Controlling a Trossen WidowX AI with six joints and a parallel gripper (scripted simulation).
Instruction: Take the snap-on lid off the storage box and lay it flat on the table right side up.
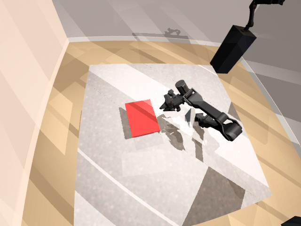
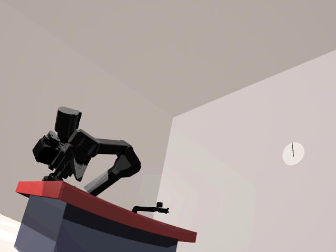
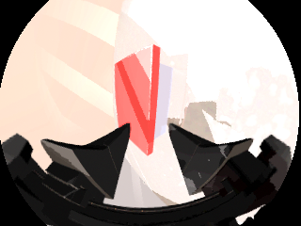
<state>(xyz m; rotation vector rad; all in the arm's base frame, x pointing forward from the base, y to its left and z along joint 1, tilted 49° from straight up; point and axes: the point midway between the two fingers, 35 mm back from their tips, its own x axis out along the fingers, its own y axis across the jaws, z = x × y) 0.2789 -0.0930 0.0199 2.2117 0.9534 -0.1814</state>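
Note:
The red snap-on lid (image 1: 142, 117) (image 2: 108, 210) (image 3: 138, 88) sits flat on the dark blue-grey storage box (image 2: 81, 230) near the middle of the table (image 1: 109, 170). In the wrist view a strip of the box's pale side (image 3: 165, 94) shows beside the lid. My gripper (image 1: 163, 105) (image 2: 63, 177) (image 3: 150, 126) is open and low at the lid's right edge, pointing towards it. In the wrist view the lid's near end lies between the two fingertips. I cannot tell whether the fingers touch it.
The arm's base (image 1: 190, 117) stands on the table right of the box. A tall black pillar (image 1: 232, 49) with a camera arm stands past the table's far right corner. Wooden floor surrounds the table. A round clock (image 2: 293, 153) hangs on the wall.

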